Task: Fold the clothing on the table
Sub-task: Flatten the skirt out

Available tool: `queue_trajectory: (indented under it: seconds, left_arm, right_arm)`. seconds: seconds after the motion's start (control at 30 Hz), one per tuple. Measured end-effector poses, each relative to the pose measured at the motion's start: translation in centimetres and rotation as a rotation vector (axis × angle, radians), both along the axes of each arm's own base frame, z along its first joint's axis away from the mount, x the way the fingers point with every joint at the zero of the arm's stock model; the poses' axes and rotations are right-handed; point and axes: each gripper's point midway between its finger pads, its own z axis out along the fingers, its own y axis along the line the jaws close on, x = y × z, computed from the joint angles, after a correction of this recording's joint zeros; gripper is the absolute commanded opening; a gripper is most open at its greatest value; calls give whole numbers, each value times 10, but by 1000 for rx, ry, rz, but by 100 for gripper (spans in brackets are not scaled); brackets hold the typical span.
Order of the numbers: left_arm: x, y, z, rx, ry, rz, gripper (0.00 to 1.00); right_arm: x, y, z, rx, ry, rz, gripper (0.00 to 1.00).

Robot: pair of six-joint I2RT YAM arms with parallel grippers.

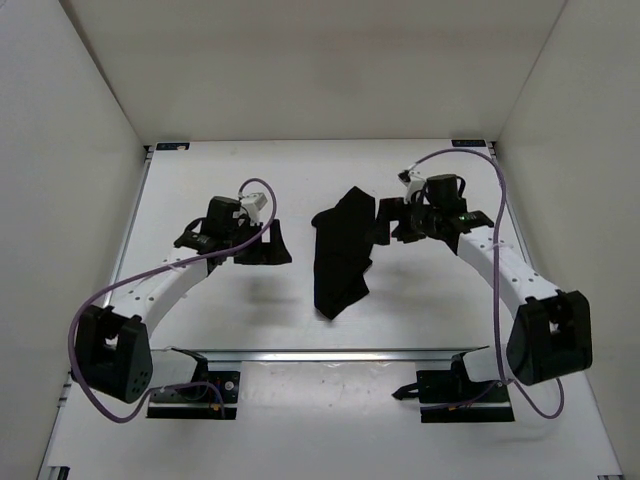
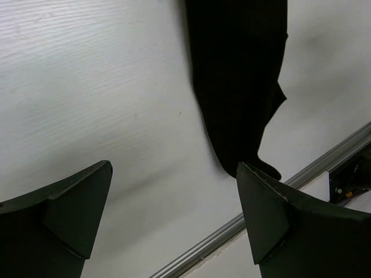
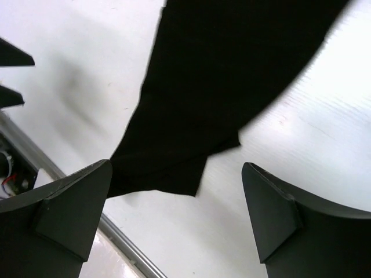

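The clothing (image 1: 340,255) is a plain black garment lying in a long, narrow, crumpled strip on the white table (image 1: 240,310), between the two arms. My left gripper (image 1: 268,245) stands open just left of the clothing, apart from it. In the left wrist view the clothing (image 2: 237,75) lies ahead of the open left gripper (image 2: 174,167), with only table between the fingers. My right gripper (image 1: 383,220) is open beside the garment's upper right edge. In the right wrist view the clothing (image 3: 220,87) lies ahead of the right gripper (image 3: 177,166), whose fingers hold nothing.
A metal rail (image 1: 330,355) crosses the table near the arm bases; it also shows in the wrist views as the rail (image 2: 261,208) and the rail (image 3: 122,243). White walls enclose the table on three sides. Purple cables loop off both arms.
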Motion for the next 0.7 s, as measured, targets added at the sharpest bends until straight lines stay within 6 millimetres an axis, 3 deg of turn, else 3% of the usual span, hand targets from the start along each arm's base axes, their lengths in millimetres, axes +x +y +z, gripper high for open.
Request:
queue_trajectory:
  seconds: [0.1,0.33,0.43,0.5,0.6,0.7]
  left_arm:
    - [-6,-19,-3,-15,10,-51,98]
    - [-37,-71,-32,-1,88,-206,92]
    - [-46,-82,-45,9,131,-231,92]
    - [-50,-89,-49,15,148,-247,91]
    - [-50,-105,-43,16,136,-279,92]
    - [-50,-121,-33,12,107,-302,92]
  right_arm:
    - [-8,-16,-11,-21,6,-49,90]
    - [-30,-21,-81,-79,219,-72,86]
    - [-33,-20,-86,-88,232,-71,81]
    - [-33,-19,-85,-87,227,-72,72]
    - [-34,-19,-89,-88,231,-79,61]
    - [-38,-22,-96,-98,253,-91,59]
